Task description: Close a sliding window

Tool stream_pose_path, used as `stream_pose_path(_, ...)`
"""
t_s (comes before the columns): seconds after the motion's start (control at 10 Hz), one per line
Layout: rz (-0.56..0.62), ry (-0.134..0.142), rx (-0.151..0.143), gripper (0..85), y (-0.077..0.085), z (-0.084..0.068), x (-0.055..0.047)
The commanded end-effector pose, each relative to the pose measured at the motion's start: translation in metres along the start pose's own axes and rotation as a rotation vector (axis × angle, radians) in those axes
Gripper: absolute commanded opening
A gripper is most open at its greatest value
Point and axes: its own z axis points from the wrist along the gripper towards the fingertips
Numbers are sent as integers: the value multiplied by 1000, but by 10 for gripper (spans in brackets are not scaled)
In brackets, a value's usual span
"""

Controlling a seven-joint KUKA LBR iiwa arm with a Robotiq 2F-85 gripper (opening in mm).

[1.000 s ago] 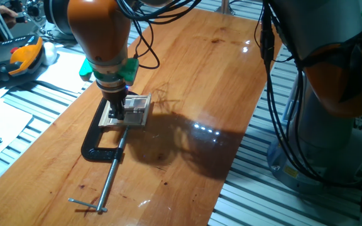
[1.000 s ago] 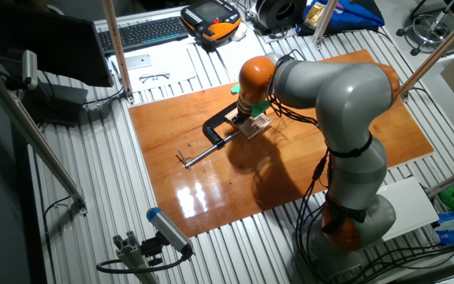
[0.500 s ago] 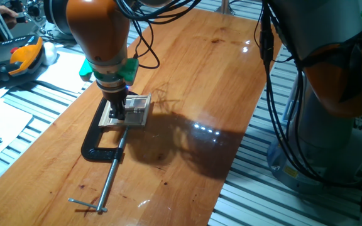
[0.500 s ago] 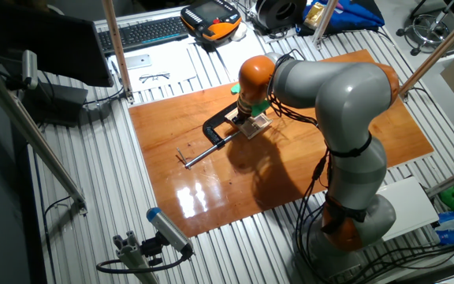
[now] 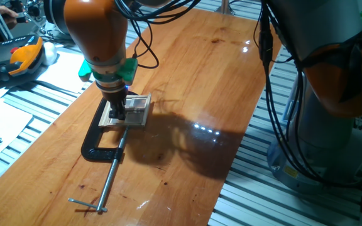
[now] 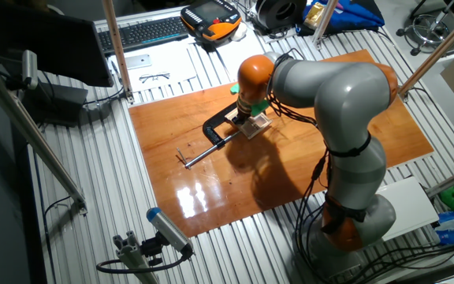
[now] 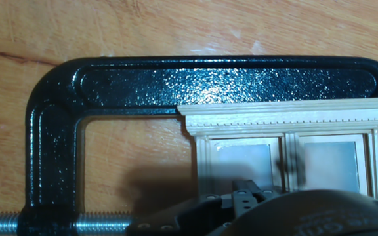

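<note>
Hand view looks straight down at the sliding window [image 7: 287, 141], whose pale wood frame lies flat on the table [image 7: 110, 26] with two clear panes side by side beneath a moulded top rail. That top rail touches the inner edge of the black clamp [image 7: 195, 82], which curves around the window's left side down to a threaded steel screw [image 7: 5, 224] at the lower left. Dark parts of my pincer [image 7: 245, 196] cover the bottom of the frame; I cannot tell from here whether my fingers are apart or together.

From one fixed view, my pincer [image 5: 119, 108] points down onto the window [image 5: 137, 108], meeting it at its left part, with the orange wrist right above. The clamp [image 5: 99, 141] lies beside the window, and its long screw [image 5: 110, 179] reaches toward the table's [image 5: 200, 75] near edge.

From the other fixed view, the window [image 6: 257, 125] sits near the middle of the table [image 6: 211, 181], under my bent arm.
</note>
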Motion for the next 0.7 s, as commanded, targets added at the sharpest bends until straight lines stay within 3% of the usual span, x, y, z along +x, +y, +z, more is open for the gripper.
stream_pose_path(0.0,-2,3,-1,0,0,0,0)
stream_pose_path(0.6,-20,20,3,0,1,0,0)
